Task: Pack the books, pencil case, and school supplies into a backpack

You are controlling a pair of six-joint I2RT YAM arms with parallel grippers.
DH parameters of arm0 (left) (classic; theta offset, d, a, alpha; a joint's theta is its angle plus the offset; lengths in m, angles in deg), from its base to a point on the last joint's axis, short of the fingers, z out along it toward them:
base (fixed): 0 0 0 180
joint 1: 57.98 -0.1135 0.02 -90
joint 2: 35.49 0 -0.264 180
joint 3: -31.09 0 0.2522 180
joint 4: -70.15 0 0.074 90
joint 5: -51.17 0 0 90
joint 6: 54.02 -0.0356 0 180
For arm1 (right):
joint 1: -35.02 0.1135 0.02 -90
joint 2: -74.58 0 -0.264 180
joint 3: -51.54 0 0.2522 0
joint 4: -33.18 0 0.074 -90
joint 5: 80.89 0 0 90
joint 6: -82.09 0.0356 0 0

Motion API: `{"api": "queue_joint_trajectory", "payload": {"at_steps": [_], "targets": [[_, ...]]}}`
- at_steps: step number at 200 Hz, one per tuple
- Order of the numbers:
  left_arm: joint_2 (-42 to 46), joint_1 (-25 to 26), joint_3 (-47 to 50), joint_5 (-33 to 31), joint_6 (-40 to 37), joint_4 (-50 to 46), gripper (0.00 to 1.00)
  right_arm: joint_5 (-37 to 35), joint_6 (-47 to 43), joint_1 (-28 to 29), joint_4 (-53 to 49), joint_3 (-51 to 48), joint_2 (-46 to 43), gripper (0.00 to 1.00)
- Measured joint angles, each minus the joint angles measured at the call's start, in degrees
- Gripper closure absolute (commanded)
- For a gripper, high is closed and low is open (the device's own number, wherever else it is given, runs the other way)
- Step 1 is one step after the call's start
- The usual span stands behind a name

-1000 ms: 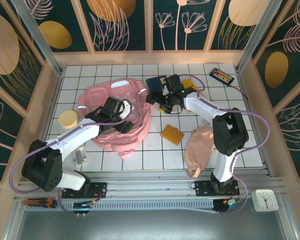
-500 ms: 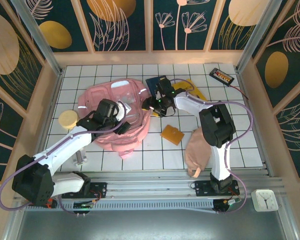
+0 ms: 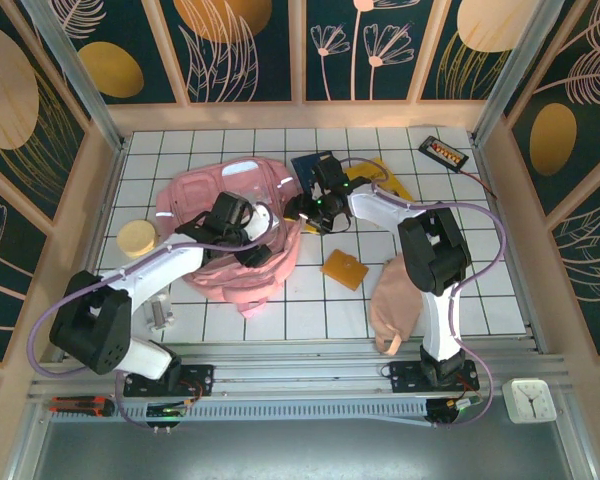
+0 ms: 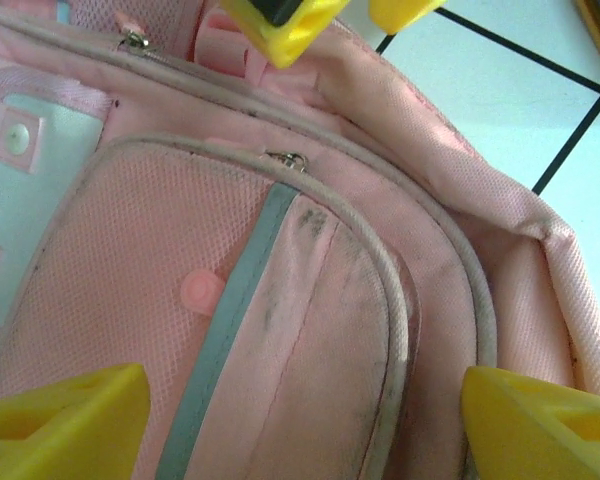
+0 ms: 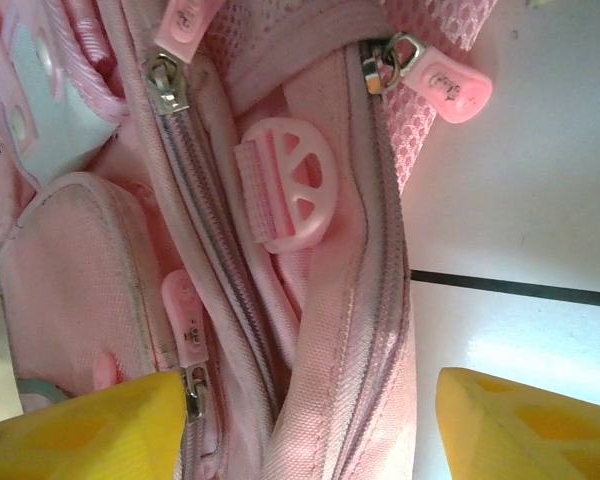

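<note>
Backpack (image 3: 205,195), pink fabric: judged soft, limp, light; best taken at the zipper rim (image 5: 385,250) or pull tab (image 5: 450,85); left gripper (image 4: 305,415) and right gripper (image 5: 310,425) both stood wide, empty.

A pale yellow disc (image 3: 137,238) lies near the white gridded surface's (image 3: 310,310) left edge. A black gadget with red marks (image 3: 445,152) sits at the far right corner.

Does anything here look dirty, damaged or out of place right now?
Yes. The backpack has dark grey smudges on its front pocket, beside the grey stripe and along the piping, seen in the left wrist view. The pencil case lies crumpled, its near end at the very front edge of the table.
</note>
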Motion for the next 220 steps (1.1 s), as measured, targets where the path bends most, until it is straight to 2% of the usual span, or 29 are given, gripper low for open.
{"api": "queue_joint_trajectory", "payload": {"at_steps": [98,140,153,186,207,220], "targets": [[-4.98,0.0,-2.75,-0.79,-0.7,0.44,0.18,0.02,-0.26,-0.02,-0.02,-1.11,0.0,0.3],[-6.38,0.0,-4.13,-2.49,-0.7,0.46,0.23,0.22,-0.42,-0.02,-0.02,-1.11,0.0,0.3],[-6.82,0.09,-4.22,-2.62,-0.76,0.44,0.33,0.22,-0.44,-0.02,-0.02,-1.11,0.0,0.3],[-8.02,0.52,-5.25,-2.45,-0.68,-0.26,0.69,0.22,-0.44,-0.02,-0.02,-1.11,0.0,0.3],[-8.85,0.52,-6.36,-2.23,-0.92,-0.98,1.0,0.22,-0.44,-0.04,-0.02,-1.14,0.0,0.3],[-9.09,0.57,-7.08,-2.45,-0.87,-1.44,1.0,0.2,-0.46,-0.04,0.0,-1.22,0.0,0.3]]}}
